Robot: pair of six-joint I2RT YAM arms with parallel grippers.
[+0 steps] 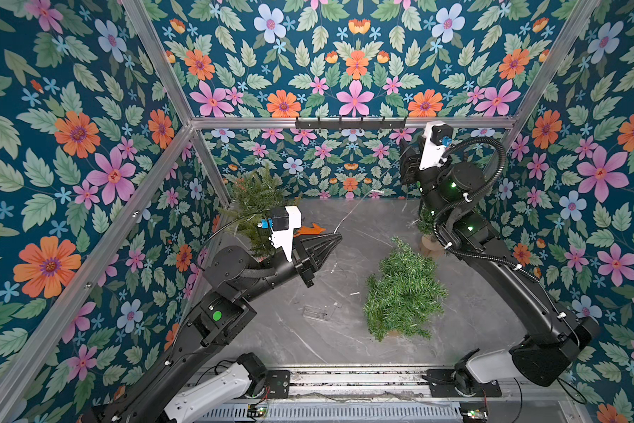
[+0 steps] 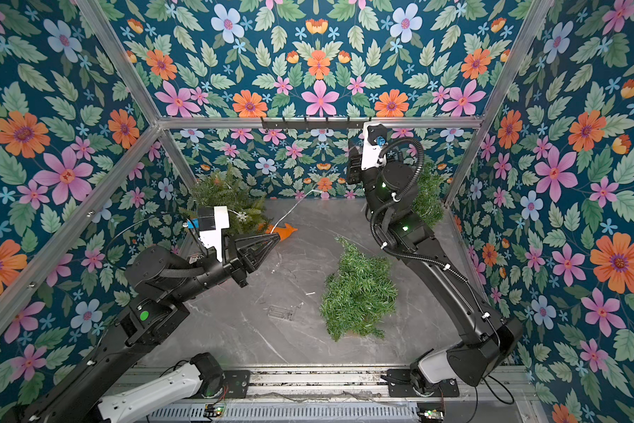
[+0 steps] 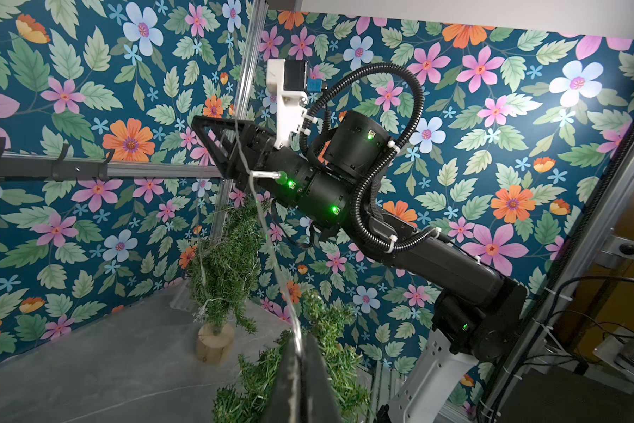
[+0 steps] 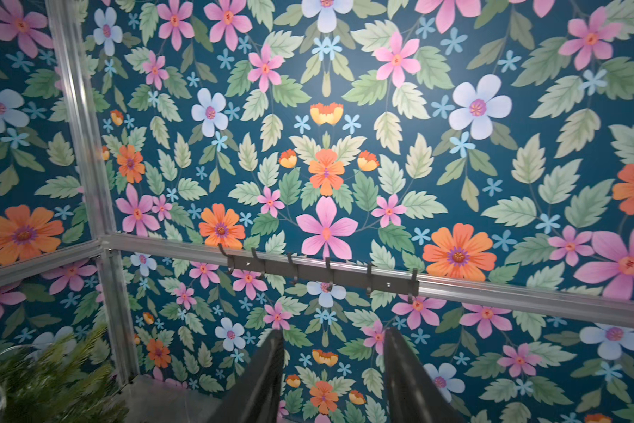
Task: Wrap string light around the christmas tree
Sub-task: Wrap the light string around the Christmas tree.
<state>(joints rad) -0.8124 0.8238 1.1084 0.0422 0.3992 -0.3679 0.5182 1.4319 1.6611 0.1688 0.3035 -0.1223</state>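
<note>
Left pincer (image 1: 338, 238) clenched on the string light (image 3: 264, 174), which trails toward 1 o'clock; right pincer (image 4: 332, 331) released, empty, high up there; christmas tree (image 1: 403, 293) stands upright at the middle of the tabletop (image 1: 308, 348), 4 o'clock of the left pincer; wrapping looks unstarted; next, likely carry the strand round its branches.

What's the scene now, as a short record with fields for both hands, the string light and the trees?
left hand: shut on the string light
right hand: open, nothing between its fingers, raised toward the back wall
string light: runs from the left hand up past the right hand; contact there unclear
middle tree: standing mid-table, no string seen on it
left corner tree: standing
right corner tree: standing behind the right arm
</note>
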